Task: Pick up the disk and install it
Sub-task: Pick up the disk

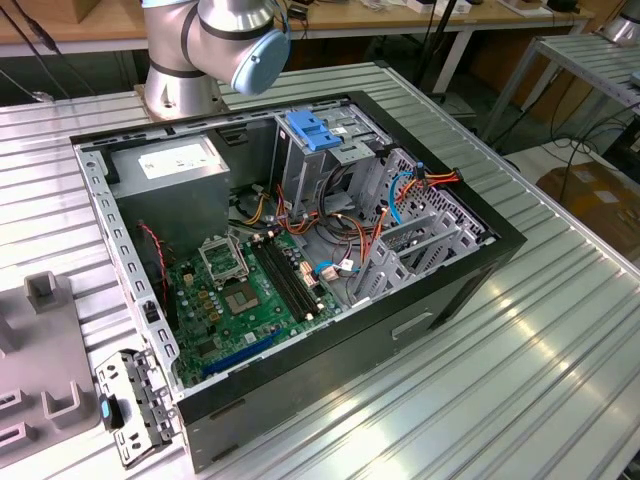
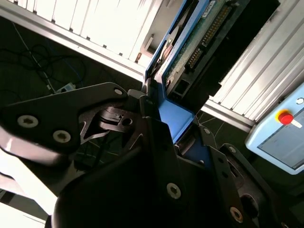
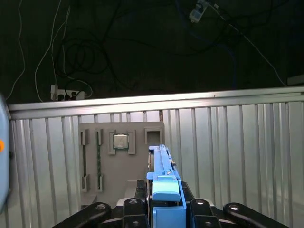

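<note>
In the first wrist view the end effector [image 3: 164, 197] grips the disk [image 3: 160, 164] edge-on, blue rail showing; beyond it are the ribbed table [image 3: 237, 142] and a grey tray [image 3: 123, 178].

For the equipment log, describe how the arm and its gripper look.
The arm is silvery metal with rounded joints and a light-blue joint cap. In both wrist views the gripper is black, built of flat angular link plates fastened with round silver bolts.

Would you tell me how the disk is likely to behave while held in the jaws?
The disk looks rigid, so it likely won't flex. Held edge-on by its smooth blue rails, it may slip. Its exposed circuit board seems fragile.
</note>
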Action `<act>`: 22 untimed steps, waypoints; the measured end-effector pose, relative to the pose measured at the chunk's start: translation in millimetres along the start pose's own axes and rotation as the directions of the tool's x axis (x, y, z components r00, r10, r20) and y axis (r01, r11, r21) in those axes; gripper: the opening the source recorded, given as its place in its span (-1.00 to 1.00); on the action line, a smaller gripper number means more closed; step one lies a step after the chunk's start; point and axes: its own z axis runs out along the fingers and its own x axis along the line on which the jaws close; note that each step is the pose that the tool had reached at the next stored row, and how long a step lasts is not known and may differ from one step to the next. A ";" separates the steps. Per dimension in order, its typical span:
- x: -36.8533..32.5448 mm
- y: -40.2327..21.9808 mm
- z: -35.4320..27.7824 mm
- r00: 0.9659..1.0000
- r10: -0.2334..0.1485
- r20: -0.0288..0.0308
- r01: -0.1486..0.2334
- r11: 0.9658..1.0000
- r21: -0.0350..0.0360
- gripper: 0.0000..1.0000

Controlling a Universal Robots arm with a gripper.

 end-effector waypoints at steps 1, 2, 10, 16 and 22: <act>0.0 -0.1 -1.9 1.000 0.000 0.000 0.000 1.000 0.000 -0.25; 0.0 -0.1 -3.1 1.000 0.000 0.000 0.000 1.000 0.000 -0.25; -0.1 -0.7 -18.9 1.000 0.000 0.000 0.000 1.000 -0.002 -0.25; -0.2 -1.0 -26.6 1.000 0.000 0.000 0.000 1.000 -0.003 -0.25; -0.2 -3.1 -26.8 1.000 0.000 0.000 0.000 1.000 -0.003 -0.25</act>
